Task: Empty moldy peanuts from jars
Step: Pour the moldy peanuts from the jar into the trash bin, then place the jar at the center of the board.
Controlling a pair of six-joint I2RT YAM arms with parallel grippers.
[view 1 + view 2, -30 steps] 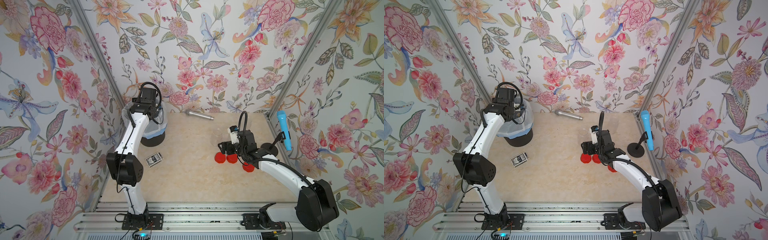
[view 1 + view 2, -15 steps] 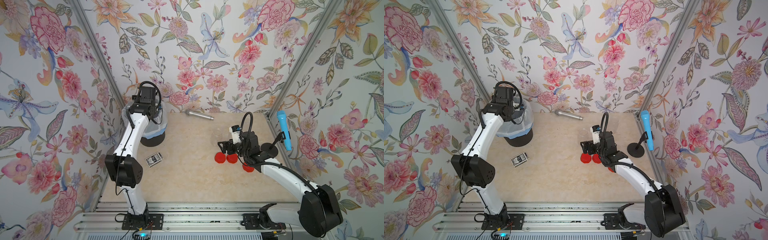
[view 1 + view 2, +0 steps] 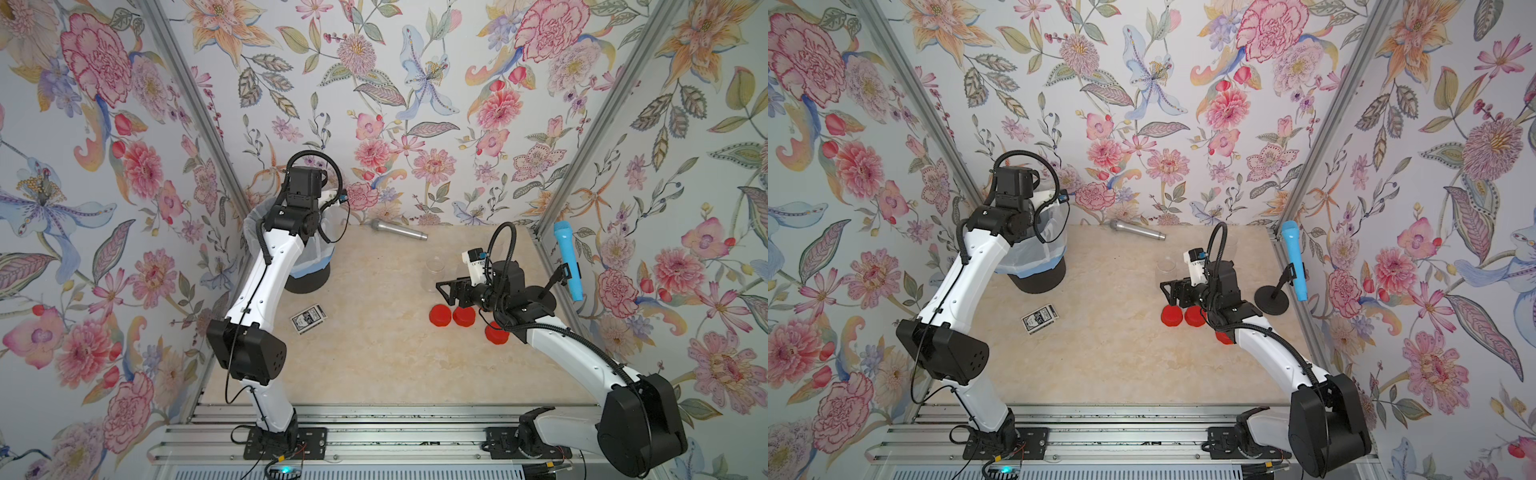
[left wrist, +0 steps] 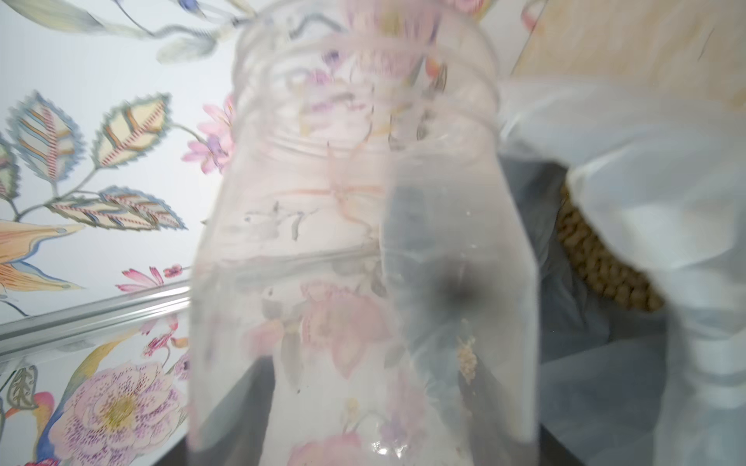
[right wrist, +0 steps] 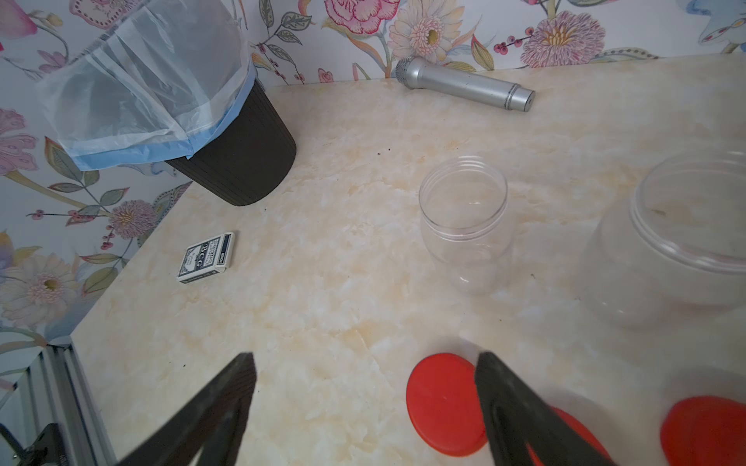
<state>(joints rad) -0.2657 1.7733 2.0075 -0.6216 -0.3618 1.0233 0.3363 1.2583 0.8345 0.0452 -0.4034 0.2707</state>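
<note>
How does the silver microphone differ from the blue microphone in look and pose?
Colour: the silver microphone is metallic grey, the blue microphone bright blue. Pose: the silver one lies flat on the table; the blue one stands head up in a black stand. Both are handheld microphones.

Both top views look down from high at six o'clock, sharing the whole table (image 3: pixel 374 365); left wrist view sits tight against a jar (image 4: pixel 343 242), right wrist low, facing ten o'clock

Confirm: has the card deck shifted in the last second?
No. The deck lies at the same spot and angle, with the same gap to the bin, in both top views.
</note>
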